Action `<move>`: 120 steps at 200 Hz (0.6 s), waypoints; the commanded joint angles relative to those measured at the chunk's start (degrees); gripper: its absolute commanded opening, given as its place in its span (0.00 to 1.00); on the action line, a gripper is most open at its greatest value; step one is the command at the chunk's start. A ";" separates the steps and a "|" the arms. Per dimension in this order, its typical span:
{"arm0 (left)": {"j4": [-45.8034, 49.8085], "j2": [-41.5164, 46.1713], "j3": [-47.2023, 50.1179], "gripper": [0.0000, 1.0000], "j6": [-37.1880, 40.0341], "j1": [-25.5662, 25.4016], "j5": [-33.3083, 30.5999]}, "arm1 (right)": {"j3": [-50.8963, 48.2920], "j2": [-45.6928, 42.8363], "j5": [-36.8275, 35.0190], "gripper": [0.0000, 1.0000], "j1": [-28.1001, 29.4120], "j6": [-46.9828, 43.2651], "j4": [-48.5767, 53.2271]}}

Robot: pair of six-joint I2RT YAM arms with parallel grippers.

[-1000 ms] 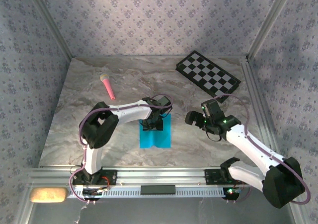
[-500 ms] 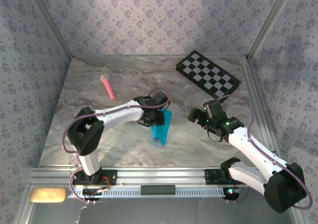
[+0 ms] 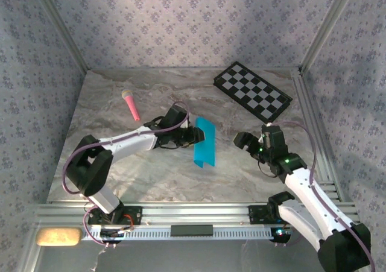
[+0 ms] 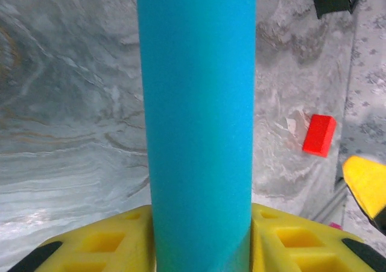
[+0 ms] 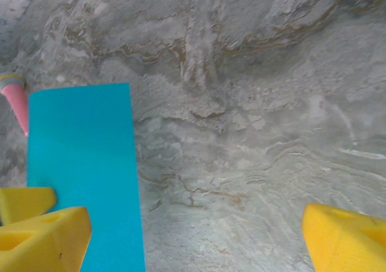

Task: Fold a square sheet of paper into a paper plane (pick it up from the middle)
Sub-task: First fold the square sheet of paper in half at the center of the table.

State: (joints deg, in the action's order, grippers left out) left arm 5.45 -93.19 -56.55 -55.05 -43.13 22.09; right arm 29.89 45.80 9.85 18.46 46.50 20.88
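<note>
Grey marbled table [image 3: 120, 175] inside flowered walls; a checkered board [image 3: 253, 91] lies at the far right and a pink stick [image 3: 131, 104] at the far left, both well apart from the work. Near the middle the square sheet of paper [image 3: 204, 142] shows as a narrow blue strip, seemingly folded over on itself; its long axis runs from far to near, a little slanted. The left gripper [image 3: 190, 137] is clamped on it from the left side; in the left wrist view the sheet [image 4: 199, 133] comes straight out from between the yellow fingers [image 4: 102, 245], and I judge it is lifted off the table, though I cannot be sure. The right gripper [image 3: 247, 145] stands to the right of the sheet, near but apart, its jaws spread wide and holding nothing; in its own view the sheet [image 5: 84, 175] sits toward its left finger [image 5: 42, 233], not centred between the two. So the sheet lies between both grippers; the right one would need to go leftward to meet the free long edge.
</note>
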 commanded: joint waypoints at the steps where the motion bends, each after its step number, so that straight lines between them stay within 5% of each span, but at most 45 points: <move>1: -9.26 -2.02 1.96 0.41 -3.35 0.08 4.92 | -0.83 0.42 5.12 0.90 -0.27 -0.19 -3.52; 120: -11.06 -5.16 9.32 0.42 -1.69 0.02 0.00 | -1.08 5.13 8.59 0.86 1.81 -0.62 -7.40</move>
State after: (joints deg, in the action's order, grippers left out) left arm -4.75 -97.32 -48.16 -57.69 -43.13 23.20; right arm 28.99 50.17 17.08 19.44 46.52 14.90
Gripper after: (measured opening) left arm 0.418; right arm 0.863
